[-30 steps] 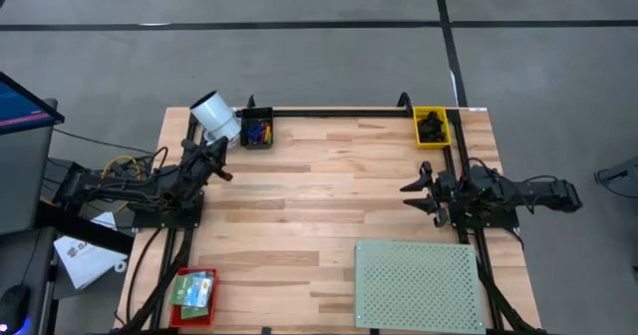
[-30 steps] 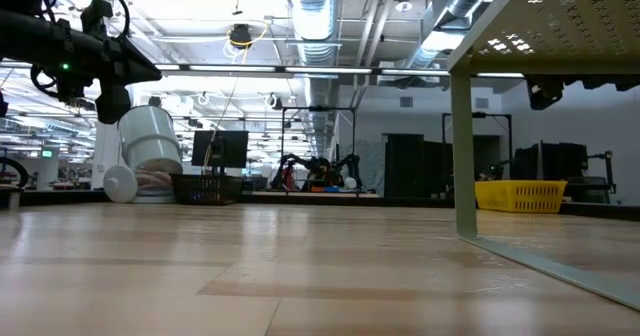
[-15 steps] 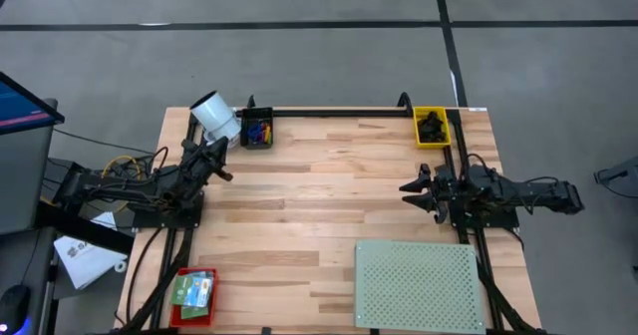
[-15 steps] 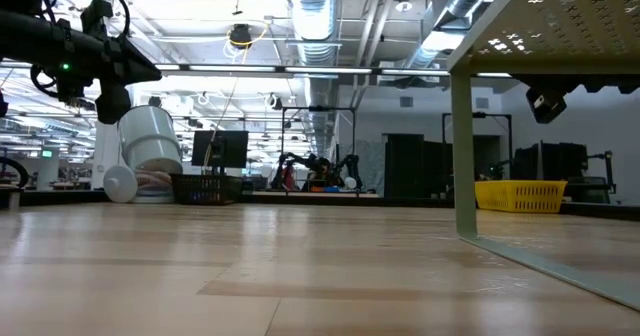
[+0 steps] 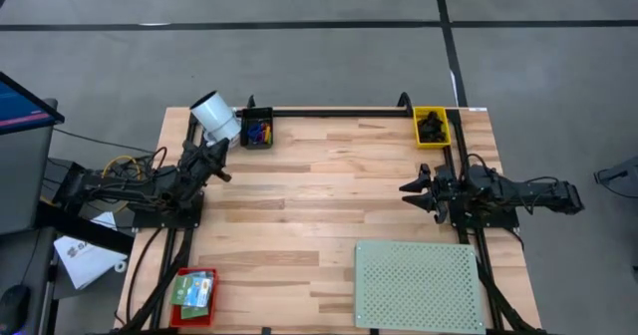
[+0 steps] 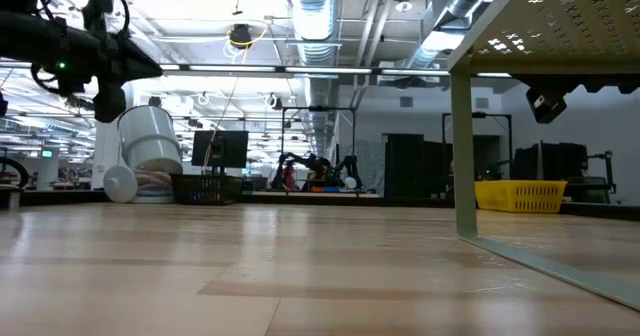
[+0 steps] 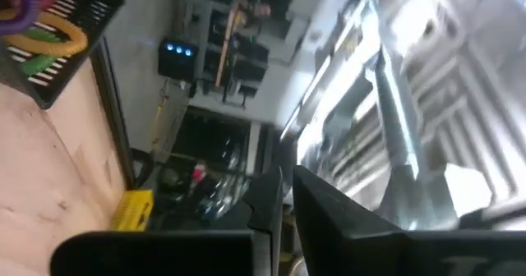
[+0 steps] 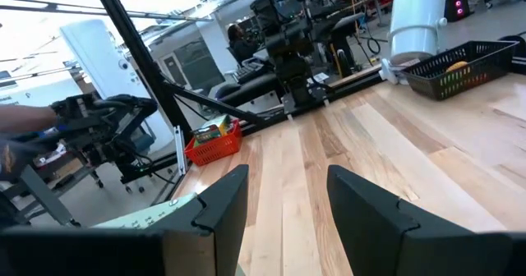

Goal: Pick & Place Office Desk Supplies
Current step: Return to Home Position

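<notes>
Left end effector (image 5: pixel 217 167) hangs over the left side of the desk (image 5: pixel 299 225), toward its far edge, close to the white cylinder (image 5: pixel 215 117) and the black bin (image 5: pixel 257 132). In the left wrist view it is clenched. Its two dark fingers (image 7: pixel 329 218) are drawn together with only a thin slit between them, and nothing is held there. The same view catches a corner of the black bin, where thin rings (image 7: pixel 51 38) in orange, purple and green lie inside it.

The right end effector (image 5: pixel 411 197) hangs over the right side of the desk, pointing toward the middle. It sits between the yellow bin (image 5: pixel 432 128) at the far right corner and the pale green perforated board (image 5: pixel 417 283) at the near right. It is released: the right wrist view shows its fingers (image 8: pixel 366 198) only partly open and empty, with bare wood below the gap.

The black clips (image 5: pixel 432 126) lie heaped in the yellow bin. The green boxes (image 5: pixel 191 291) lie side by side in the orange-red bin (image 5: pixel 180 318), which sits at the near left corner of the desk, well apart from both arms. From the low view the perforated board stands raised on legs above the desk, and the white cylinder lies tilted beside the black bin at the far edge.
</notes>
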### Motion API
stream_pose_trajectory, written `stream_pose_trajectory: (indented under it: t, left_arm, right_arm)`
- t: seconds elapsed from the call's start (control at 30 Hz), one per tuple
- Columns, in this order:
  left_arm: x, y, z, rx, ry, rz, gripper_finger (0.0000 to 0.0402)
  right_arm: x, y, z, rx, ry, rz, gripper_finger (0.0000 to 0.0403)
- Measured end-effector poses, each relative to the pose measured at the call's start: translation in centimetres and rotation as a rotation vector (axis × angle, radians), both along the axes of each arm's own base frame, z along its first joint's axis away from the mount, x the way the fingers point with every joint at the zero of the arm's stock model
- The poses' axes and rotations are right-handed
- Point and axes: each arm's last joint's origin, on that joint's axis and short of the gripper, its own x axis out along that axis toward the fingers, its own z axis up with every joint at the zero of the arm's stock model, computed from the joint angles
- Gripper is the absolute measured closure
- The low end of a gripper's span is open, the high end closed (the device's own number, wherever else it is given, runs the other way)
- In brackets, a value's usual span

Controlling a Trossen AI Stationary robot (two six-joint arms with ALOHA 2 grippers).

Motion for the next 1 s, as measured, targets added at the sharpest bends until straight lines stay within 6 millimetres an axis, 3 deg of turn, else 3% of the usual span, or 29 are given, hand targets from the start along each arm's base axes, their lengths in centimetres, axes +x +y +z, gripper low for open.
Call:
stream_pose_trajectory:
  t: [0.33,0.6,1.0]
  left_arm:
    - [0.1,-1.2,-1.4,0.134,0.184,-0.534,0.0376]
    - [0.2,-2.1,-1.4,0.295,0.233,-0.829,0.0376]
    - [0.2,-2.3,-1.4,0.307,0.233,-0.888,0.0376]
  right_arm:
    - [0.0,0.0,0.0,0.0,0.0,0.001,0.0239]
    - [0.0,0.0,0.0,0.0,0.0,0.004,0.0239]
    - [0.0,0.0,0.0,0.0,-0.002,0.005,0.0239]
